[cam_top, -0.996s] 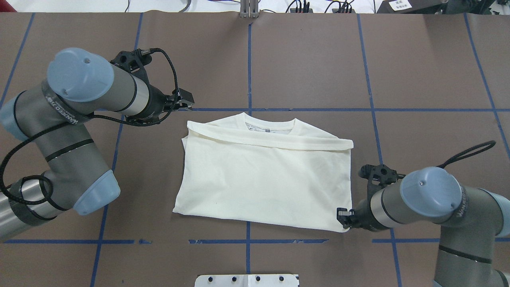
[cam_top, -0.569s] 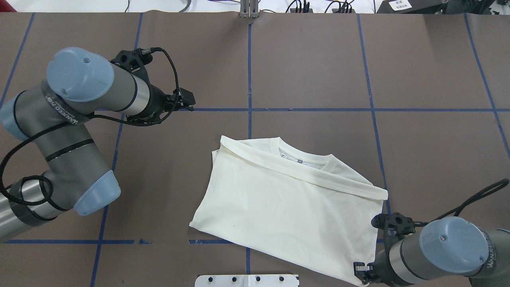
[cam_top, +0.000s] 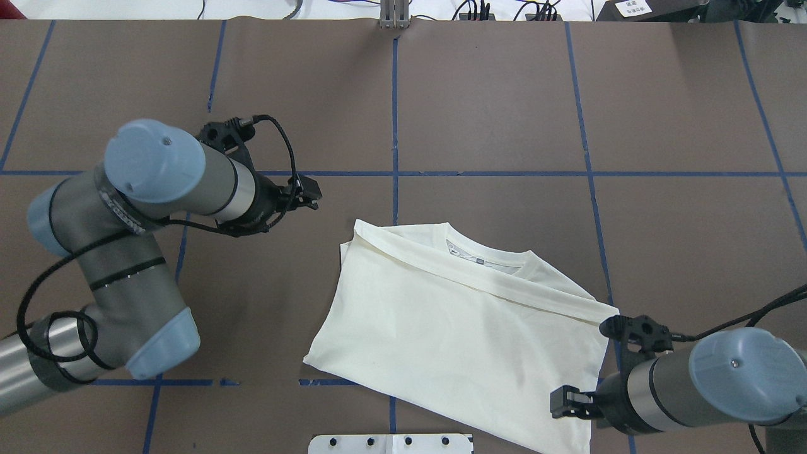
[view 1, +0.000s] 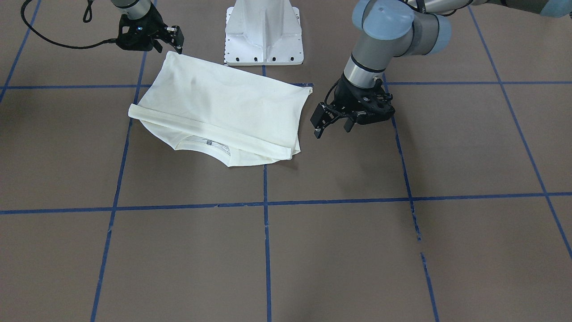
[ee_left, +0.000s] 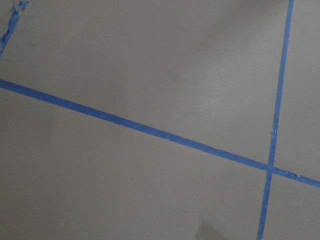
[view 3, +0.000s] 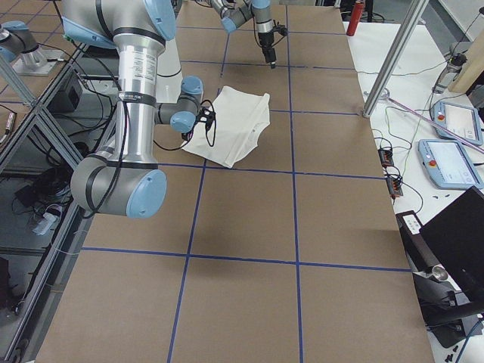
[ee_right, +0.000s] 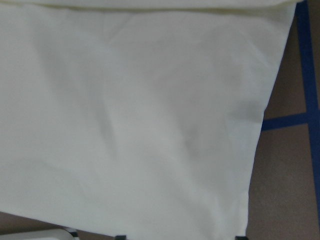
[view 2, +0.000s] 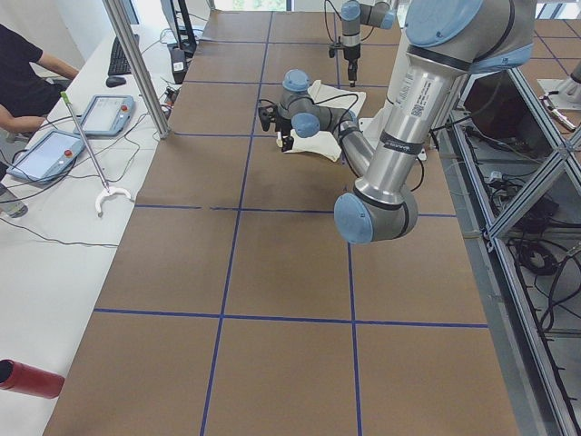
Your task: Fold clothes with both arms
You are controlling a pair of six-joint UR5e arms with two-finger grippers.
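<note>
Though the cream long-sleeved shirt (cam_top: 460, 334) lies plain back up with its sides tucked in and a strip folded across below the collar, the folding looks about half done. At least one more fold seems left, and the bundle sits askew just in front of the white pedestal base (view 1: 263, 40). Beside the base, on the robot's right, the right gripper (cam_top: 557, 403) reaches low at the hem corner, tips spread apart. Farther from the base, on the other side, the left gripper (view 1: 331, 130) hangs off the cloth, fingers wide and empty, elbow bent.
</note>
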